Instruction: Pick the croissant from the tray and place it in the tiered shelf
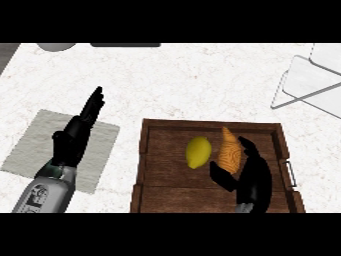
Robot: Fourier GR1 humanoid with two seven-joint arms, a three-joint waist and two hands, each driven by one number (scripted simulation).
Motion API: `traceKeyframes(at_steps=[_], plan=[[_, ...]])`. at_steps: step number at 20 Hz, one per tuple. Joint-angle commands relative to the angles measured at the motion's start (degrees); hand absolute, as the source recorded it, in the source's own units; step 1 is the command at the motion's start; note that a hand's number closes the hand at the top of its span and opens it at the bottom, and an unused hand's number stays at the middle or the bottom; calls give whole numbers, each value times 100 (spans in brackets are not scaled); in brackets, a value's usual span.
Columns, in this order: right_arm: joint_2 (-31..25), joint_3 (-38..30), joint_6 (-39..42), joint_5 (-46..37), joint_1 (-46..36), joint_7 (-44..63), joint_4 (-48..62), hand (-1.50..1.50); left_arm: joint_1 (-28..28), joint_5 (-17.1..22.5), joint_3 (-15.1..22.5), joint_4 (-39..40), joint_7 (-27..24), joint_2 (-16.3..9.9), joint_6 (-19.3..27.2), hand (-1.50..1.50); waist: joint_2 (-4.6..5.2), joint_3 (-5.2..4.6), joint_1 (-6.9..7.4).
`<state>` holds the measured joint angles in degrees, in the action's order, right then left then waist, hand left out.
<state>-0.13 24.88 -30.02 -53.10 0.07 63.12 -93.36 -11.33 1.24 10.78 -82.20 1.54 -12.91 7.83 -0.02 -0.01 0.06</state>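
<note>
While the right hand [248,172] curls around the croissant [230,150] in the tray [151,165], the lemon [198,152] lies just beside. A shallow pinch could let it slip. The left hand [75,134] rests open.

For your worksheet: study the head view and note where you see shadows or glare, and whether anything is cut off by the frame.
Head view: light is even, with no glare on the white counter; the wooden tray looks darker toward its lower edge. The tiered shelf is cut by the right edge. The right hand, all black, hides part of the croissant; the lemon shows fully. The left hand rests over the grey cloth.
</note>
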Motion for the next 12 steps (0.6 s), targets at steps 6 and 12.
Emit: traceKeyframes(at_steps=[6, 12], plan=[[12, 106, 309, -462, -115, 549, 7, 150, 147, -214, -228, -97, -36, 117, -240, 0, -3, 0, -11], [12, -103, 1005, -451, -1594, 816, 1193, 150, -19, -205, -209, 77, -26, 292, -229, 0, 23, -3, 45]])
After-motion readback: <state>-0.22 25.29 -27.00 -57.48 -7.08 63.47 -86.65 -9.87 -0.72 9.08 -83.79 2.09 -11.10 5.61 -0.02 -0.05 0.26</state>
